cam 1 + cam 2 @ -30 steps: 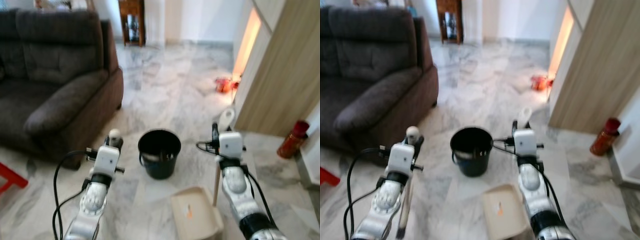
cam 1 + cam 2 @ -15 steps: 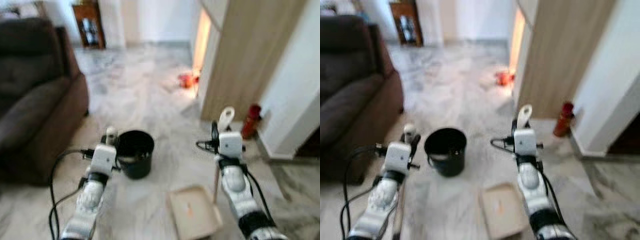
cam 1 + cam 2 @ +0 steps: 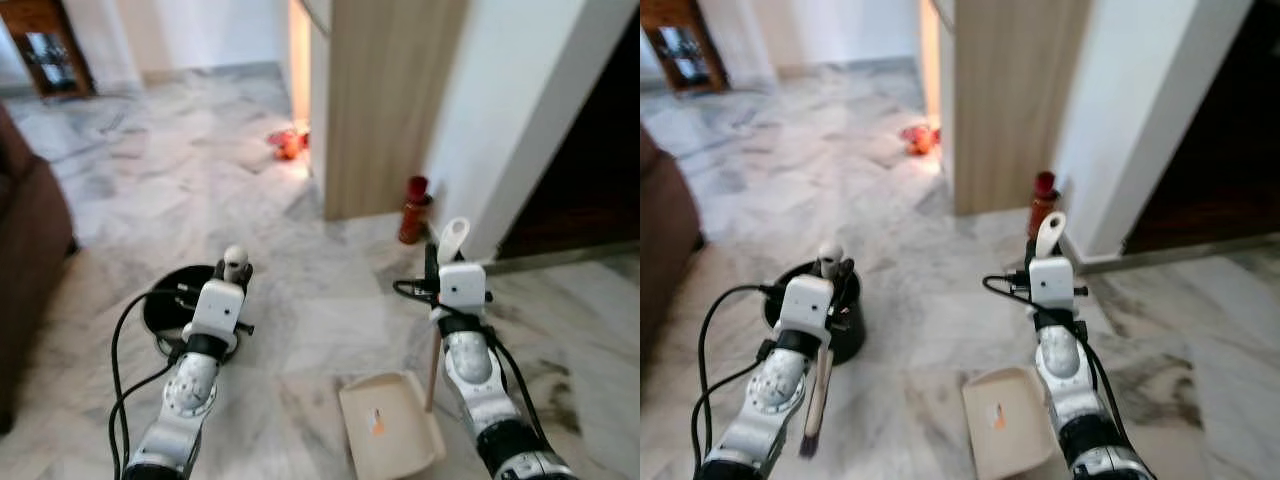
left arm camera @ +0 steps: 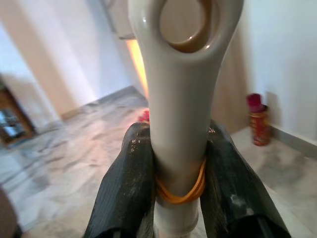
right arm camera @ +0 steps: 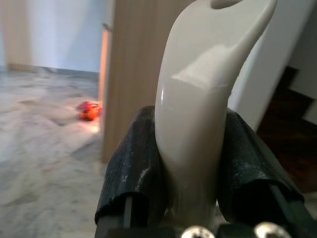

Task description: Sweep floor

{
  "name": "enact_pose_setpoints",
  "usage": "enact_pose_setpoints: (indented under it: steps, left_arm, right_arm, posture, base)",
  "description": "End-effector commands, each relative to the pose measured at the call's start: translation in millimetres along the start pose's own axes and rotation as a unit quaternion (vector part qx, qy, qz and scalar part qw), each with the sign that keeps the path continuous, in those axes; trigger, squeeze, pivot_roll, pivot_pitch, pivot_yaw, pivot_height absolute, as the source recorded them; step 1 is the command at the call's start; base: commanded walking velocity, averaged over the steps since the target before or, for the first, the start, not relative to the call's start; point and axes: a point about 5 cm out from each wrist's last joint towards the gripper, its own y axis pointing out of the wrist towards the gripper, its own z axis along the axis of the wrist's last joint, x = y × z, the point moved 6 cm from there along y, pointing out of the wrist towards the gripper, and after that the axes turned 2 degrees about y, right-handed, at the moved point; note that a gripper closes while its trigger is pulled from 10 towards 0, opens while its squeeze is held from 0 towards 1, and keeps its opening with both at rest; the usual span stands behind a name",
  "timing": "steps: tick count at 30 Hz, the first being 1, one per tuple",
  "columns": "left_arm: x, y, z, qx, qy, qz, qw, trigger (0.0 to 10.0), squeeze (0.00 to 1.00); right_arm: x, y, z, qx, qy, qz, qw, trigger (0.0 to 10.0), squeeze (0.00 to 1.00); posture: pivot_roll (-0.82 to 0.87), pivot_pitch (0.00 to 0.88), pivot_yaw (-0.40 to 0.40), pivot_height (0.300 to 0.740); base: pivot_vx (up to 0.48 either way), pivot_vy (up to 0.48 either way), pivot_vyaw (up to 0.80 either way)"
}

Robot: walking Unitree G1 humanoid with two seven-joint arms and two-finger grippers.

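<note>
A home living area: marble floor (image 3: 300,300), brown sofa (image 3: 25,270), wooden partition (image 3: 385,100), white walls (image 3: 500,110).

No readable text, labels, brands or nos. from where I sit. Red canister (image 3: 414,209) by the wall has some patterning, too small/blurred to read. Orange mark on the dustpan (image 3: 389,424) isn't legible as lettering either.
</note>
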Motion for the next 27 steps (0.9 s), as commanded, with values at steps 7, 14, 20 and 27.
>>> enact_pose_setpoints:
  steps: [7, 14, 20, 27]
  left_arm:
    - [-2.5, 6.6, 11.1, 0.023, 0.009, 0.006, 1.000, 10.0, 0.00]
    - [-2.7, 8.1, 11.7, 0.023, 0.010, 0.004, 1.000, 10.0, 0.00]
    - [-3.0, 9.0, 11.8, 0.023, 0.011, 0.005, 1.000, 10.0, 0.00]
    - [-1.8, 9.6, 10.7, 0.021, 0.008, 0.004, 1.000, 10.0, 0.00]
  right_arm:
    - [2.1, 6.5, 9.7, 0.016, 0.000, -0.004, 1.000, 10.0, 0.00]
    - [2.4, 6.2, 9.8, 0.016, 0.000, -0.007, 1.000, 10.0, 0.00]
    - [3.1, 6.0, 10.0, 0.017, 0.000, -0.007, 1.000, 10.0, 0.00]
    - [4.6, 5.8, 10.5, 0.018, -0.002, -0.007, 1.000, 10.0, 0.00]
  posture:
    - [0.13, 0.000, 0.008, 0.740]
    - [0.13, 0.000, 0.015, 0.740]
    - [0.12, 0.000, 0.017, 0.740]
    - [0.12, 0.000, 0.013, 0.740]
  base:
    - [0.000, 0.000, -0.80]
    - [0.000, 0.000, -0.80]
    - [0.000, 0.000, -0.80]
    - [0.000, 0.000, -0.80]
